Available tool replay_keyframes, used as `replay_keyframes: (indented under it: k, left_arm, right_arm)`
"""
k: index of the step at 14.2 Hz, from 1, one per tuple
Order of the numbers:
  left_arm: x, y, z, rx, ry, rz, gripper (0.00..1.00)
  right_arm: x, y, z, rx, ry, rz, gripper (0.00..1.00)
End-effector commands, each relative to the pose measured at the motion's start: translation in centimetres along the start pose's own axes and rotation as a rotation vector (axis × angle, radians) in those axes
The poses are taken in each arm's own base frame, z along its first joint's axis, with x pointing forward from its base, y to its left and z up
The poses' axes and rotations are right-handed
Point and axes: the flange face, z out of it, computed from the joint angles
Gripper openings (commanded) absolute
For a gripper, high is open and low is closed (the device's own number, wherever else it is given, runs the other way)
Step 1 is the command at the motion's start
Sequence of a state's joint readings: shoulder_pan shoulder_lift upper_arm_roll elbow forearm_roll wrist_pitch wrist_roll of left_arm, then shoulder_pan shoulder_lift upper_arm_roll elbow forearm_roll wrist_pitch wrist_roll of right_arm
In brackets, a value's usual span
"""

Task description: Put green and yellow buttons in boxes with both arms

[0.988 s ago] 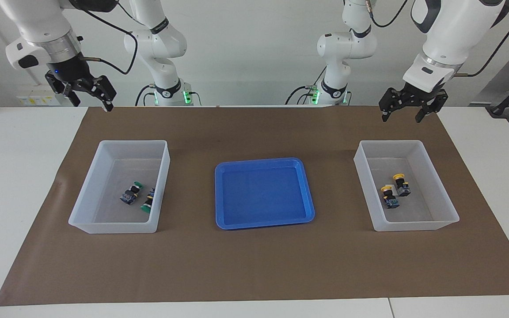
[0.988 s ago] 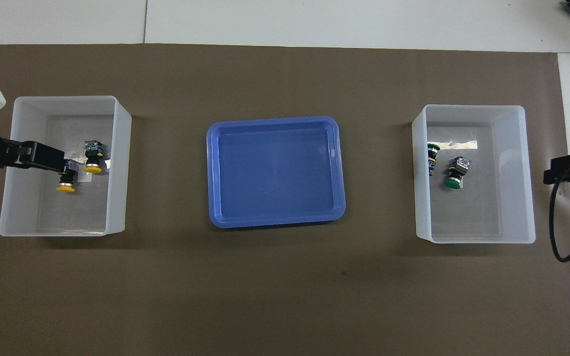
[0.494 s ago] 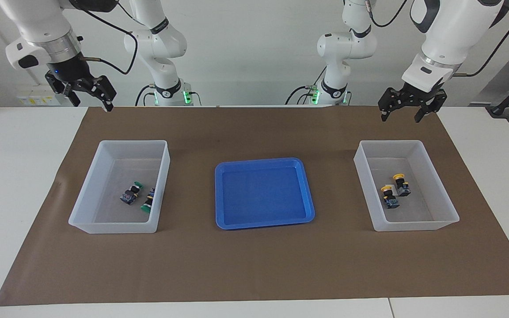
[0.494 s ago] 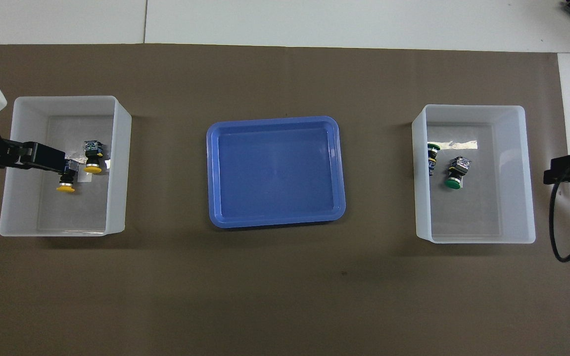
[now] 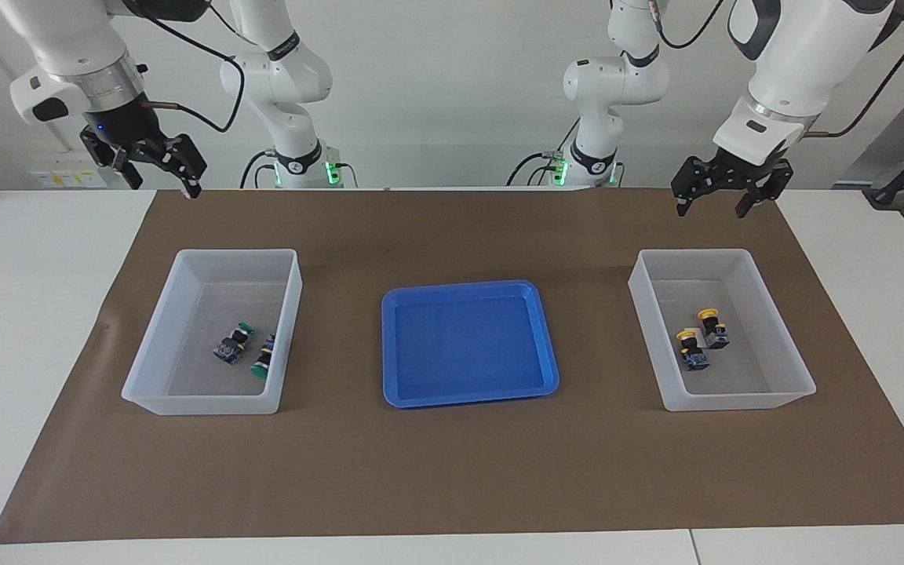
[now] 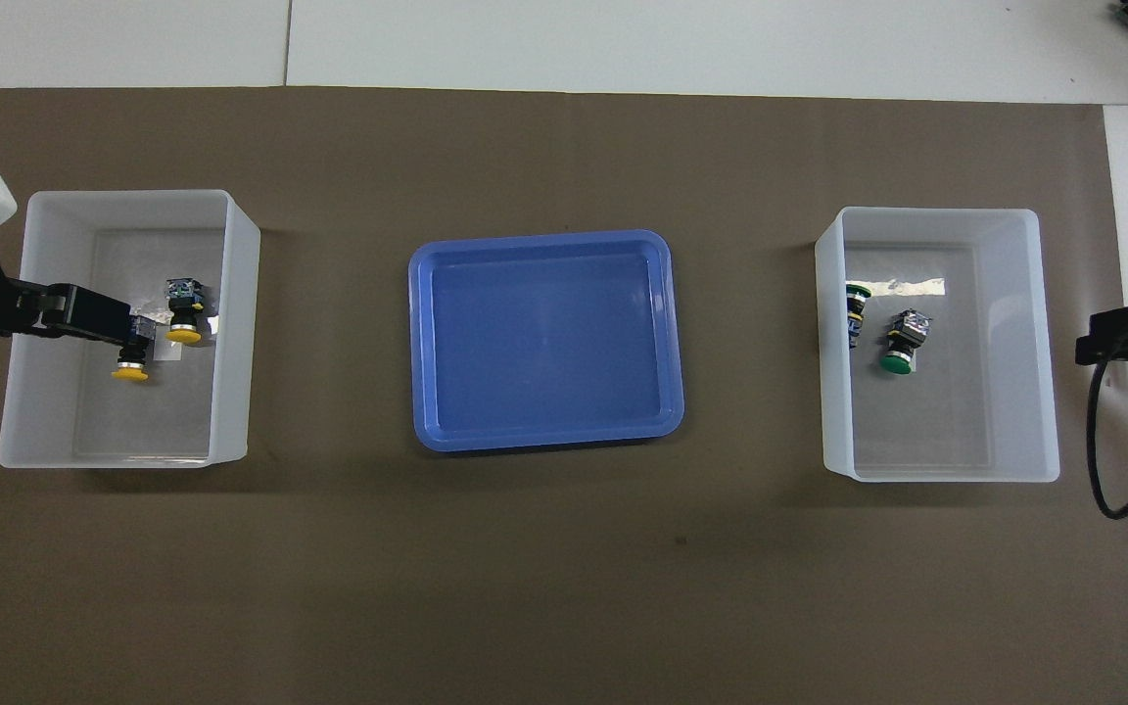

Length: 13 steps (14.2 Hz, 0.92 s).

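Note:
Two yellow buttons lie in the translucent box at the left arm's end; they also show in the overhead view. Two green buttons lie in the other box at the right arm's end, also seen from overhead. My left gripper is open and empty, high over the brown mat beside the yellow buttons' box. One of its fingers shows in the overhead view. My right gripper is open and empty, high over the mat's side edge.
A shallow blue tray with nothing in it sits mid-table between the boxes, all on a brown mat. Two slimmer white arms with green-lit bases stand at the robots' end. A black cable hangs by the right gripper.
Both grippers have stayed in place. The buttons, the boxes and the tray have not moved.

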<state>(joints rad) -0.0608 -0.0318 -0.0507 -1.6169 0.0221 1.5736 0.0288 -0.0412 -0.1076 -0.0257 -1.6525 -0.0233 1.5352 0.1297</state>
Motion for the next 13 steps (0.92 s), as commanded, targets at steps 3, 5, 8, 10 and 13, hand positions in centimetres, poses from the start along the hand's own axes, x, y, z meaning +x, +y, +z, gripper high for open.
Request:
replay_keyframes:
  k: [3,5,8,10,13]
  left_arm:
    - [-0.87,-0.20,-0.15,0.006,0.017,-0.010,1.00]
    - [-0.87,-0.20,-0.15,0.006,0.017,-0.010,1.00]
    - [-0.87,-0.28,-0.15,0.006,0.017,-0.011,1.00]
    - [-0.87,-0.36,-0.15,0.006,0.017,-0.013,1.00]
    - [-0.86,-0.36,-0.16,0.006,0.019,-0.011,1.00]
  right_arm:
    - [-0.45,-0.08,-0.12,0.015,-0.008,0.005,1.00]
    - [-0.45,-0.08,-0.12,0.015,-0.008,0.005,1.00]
    - [-0.29,0.00,-0.12,0.014,0.000,0.001,1.00]
    - [-0.35,-0.08,-0.13,0.014,0.001,-0.057,1.00]
    - [-0.35,-0.08,-0.13,0.014,0.001,-0.094,1.00]
